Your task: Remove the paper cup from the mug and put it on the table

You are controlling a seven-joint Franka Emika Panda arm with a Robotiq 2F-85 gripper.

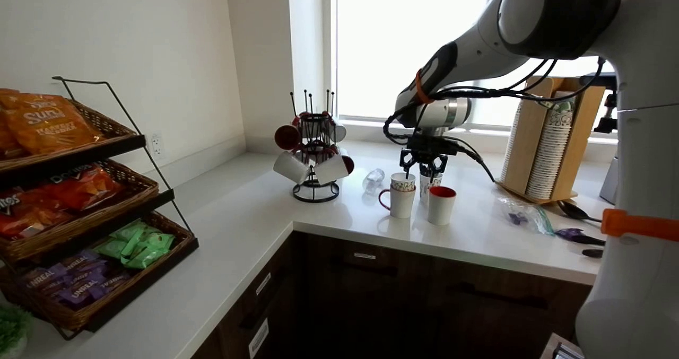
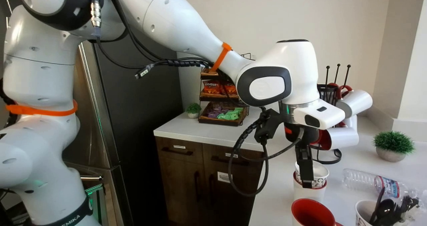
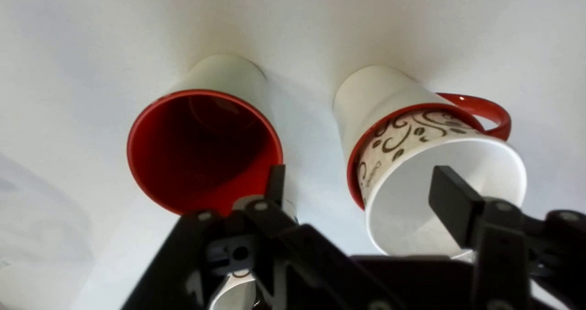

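Note:
The white paper cup with brown swirls (image 1: 403, 181) sits upright inside a white mug with a red rim and handle (image 1: 401, 205) on the pale countertop (image 1: 345, 216). Cup and mug also show in the wrist view, the cup (image 3: 405, 138) sticking out of the mug (image 3: 375, 95). My gripper (image 3: 361, 182) is open and holds nothing. In the wrist view its right finger overlaps the cup's mouth; its left finger overlaps the near edge of a second mug. In both exterior views the gripper (image 1: 419, 173) (image 2: 306, 182) points down at the cup; how deep the right finger reaches is unclear.
A second red-lined mug (image 3: 206, 149) stands close beside. A cup of black cutlery (image 2: 367, 209) and a lying plastic bottle (image 2: 370, 182) are near. The mug rack (image 1: 314, 157), wooden cup holder (image 1: 546, 141), plastic bag (image 1: 525, 216) and snack rack (image 1: 95, 194) also stand on the counter.

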